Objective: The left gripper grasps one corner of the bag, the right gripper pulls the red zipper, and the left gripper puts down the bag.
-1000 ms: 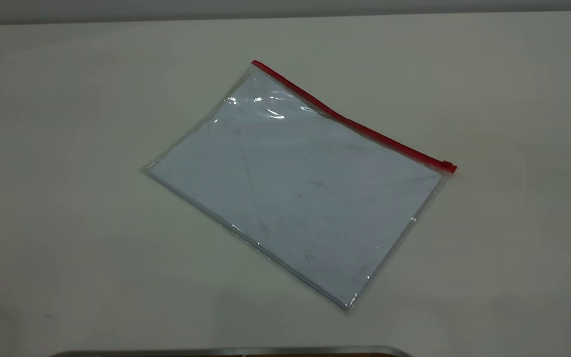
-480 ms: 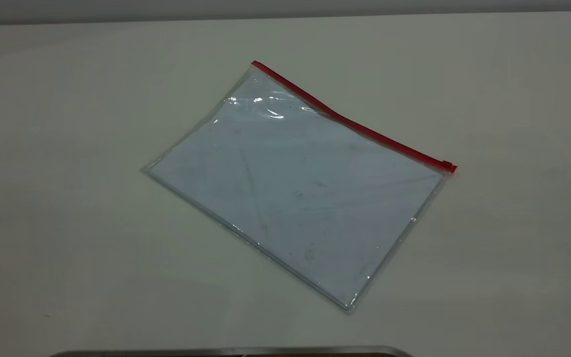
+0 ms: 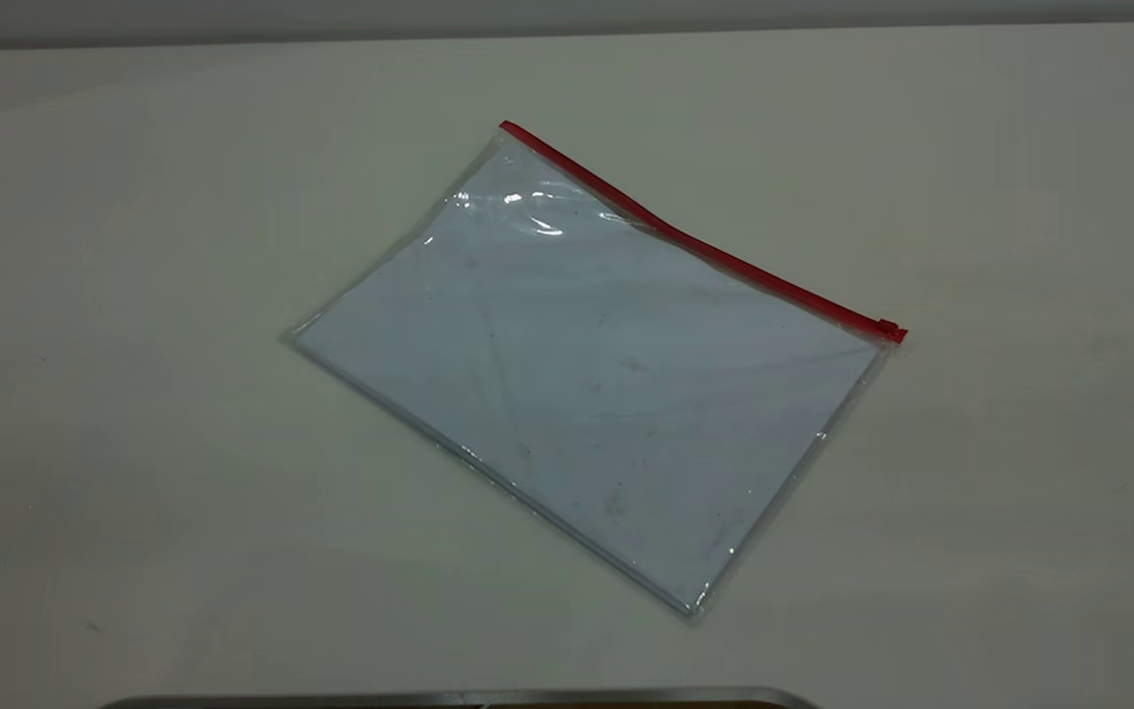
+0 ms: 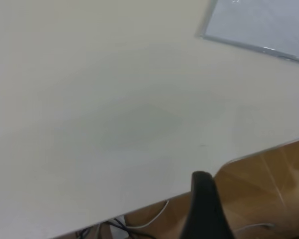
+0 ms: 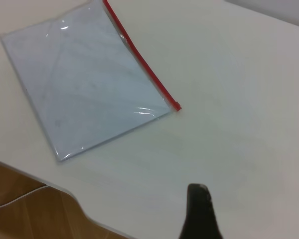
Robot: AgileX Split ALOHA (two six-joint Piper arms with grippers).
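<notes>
The bag [image 3: 587, 384] lies flat and askew in the middle of the table, a clear pouch with white paper inside. Its red zipper [image 3: 705, 251] runs along the far long edge, and the small slider [image 3: 888, 328] sits at the right end. The corner of the bag [image 3: 508, 136] at the zipper's other end lies on the table. Neither arm shows in the exterior view. The left wrist view holds a black tip of my left gripper [image 4: 205, 209] over the table's edge, far from the bag [image 4: 259, 22]. My right gripper [image 5: 200, 211] hangs above bare table, apart from the bag [image 5: 84, 79] and its zipper [image 5: 142, 62].
The white table [image 3: 134, 443] surrounds the bag on all sides. A dark metal-looking rim [image 3: 459, 697] lines the near edge. Past the table's edge the wrist views show wooden floor [image 4: 269, 179] and loose cables [image 4: 149, 219].
</notes>
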